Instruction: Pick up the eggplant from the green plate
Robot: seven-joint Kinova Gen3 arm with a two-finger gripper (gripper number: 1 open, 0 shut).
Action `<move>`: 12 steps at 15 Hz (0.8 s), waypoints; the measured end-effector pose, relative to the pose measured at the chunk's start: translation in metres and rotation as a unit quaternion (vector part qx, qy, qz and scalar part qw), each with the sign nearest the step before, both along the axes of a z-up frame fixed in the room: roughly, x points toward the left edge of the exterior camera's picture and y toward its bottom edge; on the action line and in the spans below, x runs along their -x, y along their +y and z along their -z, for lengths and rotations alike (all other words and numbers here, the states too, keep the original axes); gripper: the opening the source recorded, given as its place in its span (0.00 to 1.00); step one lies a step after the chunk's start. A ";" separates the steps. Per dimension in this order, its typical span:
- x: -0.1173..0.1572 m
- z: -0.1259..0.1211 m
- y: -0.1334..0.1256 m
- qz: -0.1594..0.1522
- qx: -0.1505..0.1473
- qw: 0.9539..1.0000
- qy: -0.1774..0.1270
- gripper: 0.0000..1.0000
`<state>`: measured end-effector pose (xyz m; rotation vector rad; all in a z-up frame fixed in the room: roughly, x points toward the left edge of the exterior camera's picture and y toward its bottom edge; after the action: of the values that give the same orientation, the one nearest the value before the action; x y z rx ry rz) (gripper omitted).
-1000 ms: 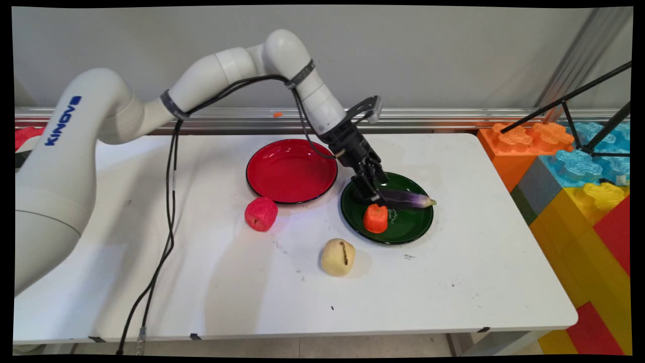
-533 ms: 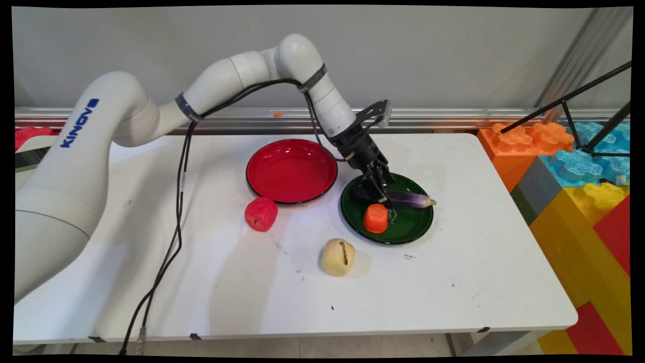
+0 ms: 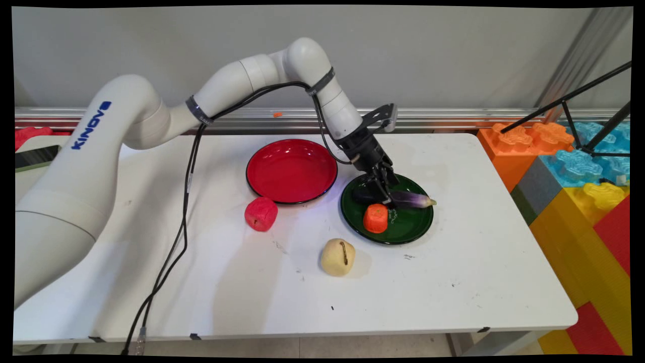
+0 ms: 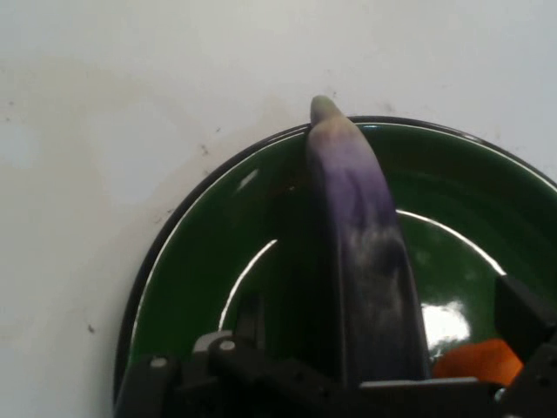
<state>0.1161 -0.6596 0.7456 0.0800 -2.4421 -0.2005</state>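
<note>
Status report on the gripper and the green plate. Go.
Gripper down at eggplant, jaws open. Eggplant lies across green plate, tip over rim. Orange piece beside it on the plate.

My fixed camera looks down across the bench (image 3: 453, 282); my hand camera sits close above the green plate (image 4: 200, 287), which both share.

purple eggplant (image 3: 408, 199), green plate (image 3: 410, 229), orange carrot piece (image 3: 376, 218), red plate (image 3: 291, 170)
</note>
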 end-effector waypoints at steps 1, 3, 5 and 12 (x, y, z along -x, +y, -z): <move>0.001 0.001 -0.001 0.001 0.002 1.000 0.000 1.00; 0.003 0.002 -0.004 0.002 0.006 1.000 -0.002 1.00; 0.004 0.004 -0.007 0.003 0.010 1.000 -0.005 1.00; 0.002 0.008 -0.011 0.004 0.011 1.000 -0.015 0.00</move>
<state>0.1146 -0.6706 0.7377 0.0647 -2.4751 -0.1777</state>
